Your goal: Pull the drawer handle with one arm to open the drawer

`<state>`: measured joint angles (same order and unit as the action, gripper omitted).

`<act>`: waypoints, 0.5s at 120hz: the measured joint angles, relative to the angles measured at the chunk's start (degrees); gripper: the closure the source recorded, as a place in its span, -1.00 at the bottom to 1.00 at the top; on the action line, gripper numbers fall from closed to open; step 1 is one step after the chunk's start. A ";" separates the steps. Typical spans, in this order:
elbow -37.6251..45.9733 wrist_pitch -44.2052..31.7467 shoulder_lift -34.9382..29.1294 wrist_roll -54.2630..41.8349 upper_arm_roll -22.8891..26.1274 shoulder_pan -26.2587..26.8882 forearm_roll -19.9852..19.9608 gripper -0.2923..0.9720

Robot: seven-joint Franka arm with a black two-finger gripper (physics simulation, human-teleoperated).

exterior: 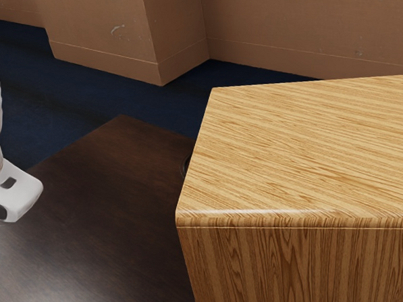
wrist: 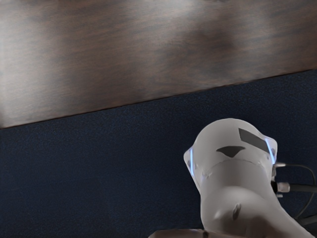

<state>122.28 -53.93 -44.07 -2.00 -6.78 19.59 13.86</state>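
Your arm [exterior: 3, 188] sits right at the exterior view's left edge, a white link with a dark piece below it, low over the dark wooden worktop [exterior: 103, 213]. As for your claw, apart or together, you cannot tell.

Over at the exterior view's right stands the light-wood drawer cabinet [exterior: 302, 163], big and close to the camera. You get its top and one grained side. It is well apart from your arm, with bare dark worktop between the two. A small dark bit [exterior: 186, 165] peeks out at the cabinet's edge on the side facing your arm; whether that is the handle, you cannot tell. Whether the drawer is open or shut, you cannot tell either.

On your wrist camera, the worktop's edge [wrist: 124, 54] runs across at a slant, and beyond it lies dark blue carpet [wrist: 89, 168]. One of your arm's own white joints [wrist: 233, 168] bulks up close, thin cables trailing from its side.

Behind the cabinet, tan walls [exterior: 126, 32] meet the blue carpet.
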 joint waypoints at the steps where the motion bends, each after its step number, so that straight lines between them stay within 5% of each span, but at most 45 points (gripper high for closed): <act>1: 0.41 -1.23 0.00 -0.04 0.03 -0.19 -0.04 -0.54; 18: 5.08 -18.63 2.51 1.59 1.17 -4.27 0.34 -0.54; 34: -1.40 -33.58 9.24 15.32 4.20 -5.96 -3.85 -0.54; 60: -2.77 -57.79 14.82 34.29 0.15 -5.33 -7.96 -0.54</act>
<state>119.52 -111.72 -29.26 32.30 -6.62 14.26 5.90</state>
